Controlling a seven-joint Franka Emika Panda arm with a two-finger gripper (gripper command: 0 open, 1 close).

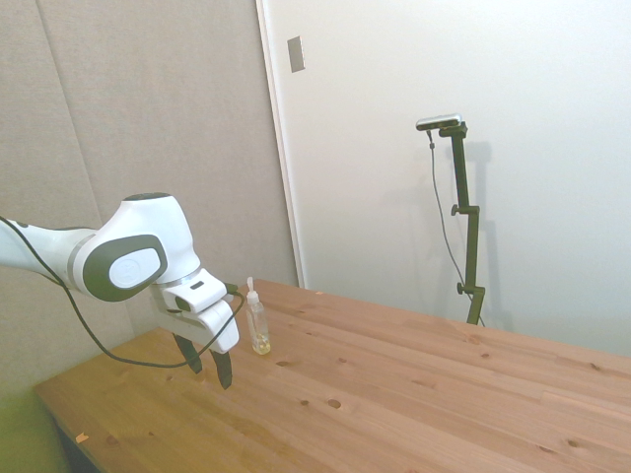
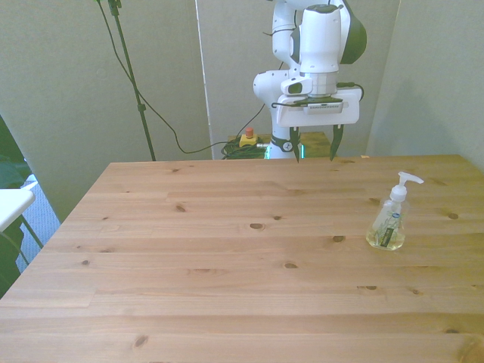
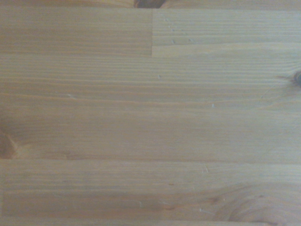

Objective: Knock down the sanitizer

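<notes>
The sanitizer (image 2: 389, 221) is a small clear bottle with a white pump nozzle and a little yellowish liquid at its bottom. It stands upright on the wooden table (image 2: 227, 257), toward the front view's right. In the side view the sanitizer (image 1: 258, 320) stands just beyond my gripper (image 1: 208, 364). My gripper (image 2: 314, 147) hangs open over the table's far edge, with nothing between its dark fingers, well apart from the bottle. The wrist view shows only bare wood planks (image 3: 150, 113).
A red and yellow stop button (image 2: 247, 138) and cables lie behind the table's far edge. A white surface (image 2: 11, 203) shows at the front view's left edge. Walls and a door frame stand behind the table.
</notes>
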